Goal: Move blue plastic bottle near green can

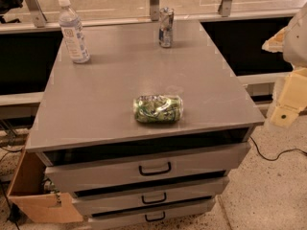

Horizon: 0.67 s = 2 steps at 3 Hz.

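Note:
The blue plastic bottle (73, 31) stands upright at the back left corner of the grey cabinet top (105, 95); it is clear with a white cap and a white label. The green can (158, 109) lies crushed on its side near the front edge, at the middle. The gripper (285, 107), cream-coloured, hangs off the right side of the cabinet, level with its front right corner. It is far from the bottle and holds nothing that I can see.
A slim silver-blue can (166, 27) stands upright at the back middle of the top. Below the top are three drawers with dark handles (155, 169). A cardboard box (33, 195) leans at the lower left. A railing (153, 4) runs behind.

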{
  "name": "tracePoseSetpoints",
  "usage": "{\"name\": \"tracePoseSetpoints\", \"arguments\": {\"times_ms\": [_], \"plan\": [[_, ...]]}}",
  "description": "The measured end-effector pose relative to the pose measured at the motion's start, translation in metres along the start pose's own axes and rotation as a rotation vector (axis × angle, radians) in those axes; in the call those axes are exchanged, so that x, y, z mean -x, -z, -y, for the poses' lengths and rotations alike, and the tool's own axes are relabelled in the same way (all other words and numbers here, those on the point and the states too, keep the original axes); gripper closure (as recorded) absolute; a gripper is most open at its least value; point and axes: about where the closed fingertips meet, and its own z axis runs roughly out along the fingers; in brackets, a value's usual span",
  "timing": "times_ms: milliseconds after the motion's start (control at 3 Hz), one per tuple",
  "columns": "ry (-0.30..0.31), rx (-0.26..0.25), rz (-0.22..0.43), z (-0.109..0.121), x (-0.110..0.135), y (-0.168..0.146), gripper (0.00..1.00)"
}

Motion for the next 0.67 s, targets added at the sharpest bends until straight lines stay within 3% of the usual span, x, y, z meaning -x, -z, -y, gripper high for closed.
{"name": "tracePoseSetpoints", "arguments": {"times_ms": [333,667], "plan": [[0.000,0.000,0.000,0.000,0.000,0.000,0.00],[0.021,-0.003,0.063,0.016,0.023,-0.015,0.00]]}}
